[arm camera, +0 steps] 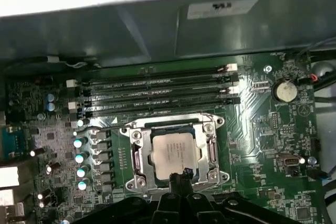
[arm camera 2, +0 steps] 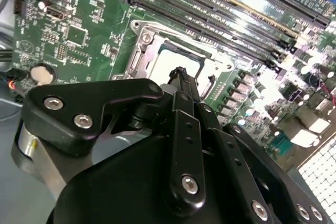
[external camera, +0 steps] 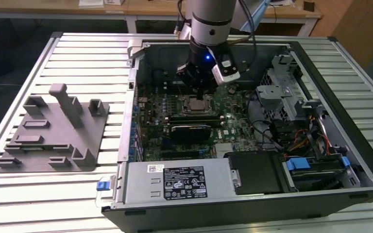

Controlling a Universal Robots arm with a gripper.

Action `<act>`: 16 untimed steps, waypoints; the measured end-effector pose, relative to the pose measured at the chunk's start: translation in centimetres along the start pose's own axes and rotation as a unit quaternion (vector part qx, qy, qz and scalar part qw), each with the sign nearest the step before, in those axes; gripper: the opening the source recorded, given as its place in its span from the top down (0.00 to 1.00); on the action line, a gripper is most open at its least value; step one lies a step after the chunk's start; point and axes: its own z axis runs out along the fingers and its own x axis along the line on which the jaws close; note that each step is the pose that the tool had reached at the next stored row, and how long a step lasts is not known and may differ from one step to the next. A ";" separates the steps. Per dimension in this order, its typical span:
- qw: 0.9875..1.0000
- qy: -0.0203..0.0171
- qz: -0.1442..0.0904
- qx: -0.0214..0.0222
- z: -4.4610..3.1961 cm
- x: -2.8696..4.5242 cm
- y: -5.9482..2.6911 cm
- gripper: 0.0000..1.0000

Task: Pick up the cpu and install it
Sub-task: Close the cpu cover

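- We looked down on a slatted metal table (external camera: 63, 194) bearing an open black computer case (external camera: 238, 213) and a grey plastic fixture (external camera: 50, 131).
- The small square silvery-grey cpu (arm camera: 173, 153) lay flat inside the metal socket frame (arm camera: 137, 156) on the green motherboard (arm camera: 262, 129).
- The black gripper (arm camera: 184, 174) hung at the cpu's edge with its fingers closed together and gripping nothing. We could not tell whether they touched it.

**Exterior view:** high, well back, angled down onto the open computer case (external camera: 251, 213) on the slatted table (external camera: 50, 194); socket frame (external camera: 196, 104) small, near mid-picture.

**First wrist view:** near, above the socket frame (arm camera: 135, 156), facing past it to the memory slots (arm camera: 157, 90) and case wall; gripper (arm camera: 184, 174) in foreground.

**Second wrist view:** nearer, oblique, looking over the gripper (arm camera 2: 179, 73) to the socket frame (arm camera 2: 139, 61).

**Shared:** socket frame in all three; memory slots (arm camera 2: 220, 3) in both wrist views.
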 end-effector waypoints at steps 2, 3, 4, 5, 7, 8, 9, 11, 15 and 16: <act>1.000 0.002 -0.001 0.000 0.30 -0.02 -0.17 0.89; 1.000 0.004 -0.002 0.001 0.44 -0.03 -0.23 0.89; 1.000 0.004 -0.003 0.001 0.55 -0.03 -0.25 0.89; 0.999 0.010 -0.031 0.002 0.50 -0.03 -0.25 0.89; 0.999 0.010 -0.031 0.002 -0.43 -0.02 -0.24 0.89; 0.999 0.010 -0.031 0.002 -0.74 -0.01 -0.24 0.89; 0.999 0.010 -0.031 0.002 -0.74 -0.02 -0.24 0.89; 0.999 0.010 -0.031 0.001 -0.71 -0.01 -0.25 0.89; 0.999 0.010 -0.034 0.000 -0.56 -0.01 -0.25 0.89; 0.999 0.010 -0.034 0.000 -0.56 -0.01 -0.25 0.89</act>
